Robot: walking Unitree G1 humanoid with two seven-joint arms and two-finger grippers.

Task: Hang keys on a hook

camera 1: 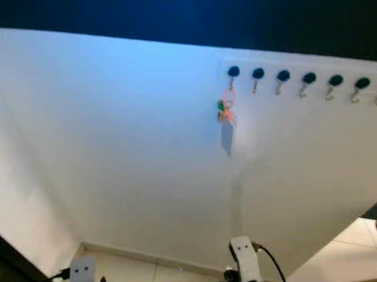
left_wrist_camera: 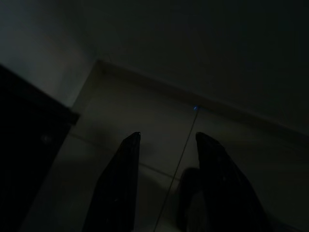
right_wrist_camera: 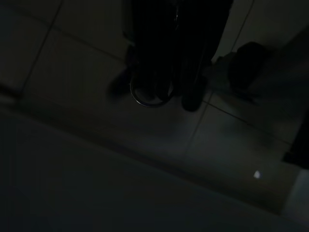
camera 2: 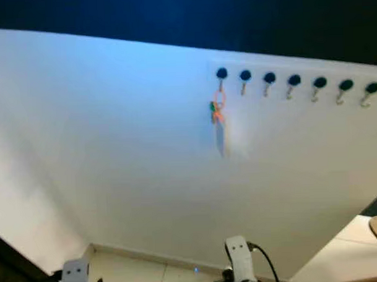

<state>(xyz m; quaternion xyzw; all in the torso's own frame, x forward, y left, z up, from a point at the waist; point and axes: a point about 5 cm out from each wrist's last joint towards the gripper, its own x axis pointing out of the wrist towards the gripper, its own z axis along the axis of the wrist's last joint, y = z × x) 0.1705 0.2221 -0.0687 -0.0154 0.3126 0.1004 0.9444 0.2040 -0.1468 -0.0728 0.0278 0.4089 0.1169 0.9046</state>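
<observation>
Keys [camera 1: 225, 112] hang from the end hook [camera 1: 233, 72], wall [camera 1: 114, 131] bare beside.

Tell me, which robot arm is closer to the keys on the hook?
Right. The right arm sits almost straight below the keys; the left arm is low and far off to the side.

Orange ring [camera 1: 228, 100], seemingly green tag [camera 1: 221, 106], black-knobbed hooks [camera 1: 308, 78], white wall [camera 1: 114, 131]

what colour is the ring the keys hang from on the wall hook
Orange: the thin orange key ring loops over the leftmost black-knobbed metal hook, clearest in the left eye view.
</observation>
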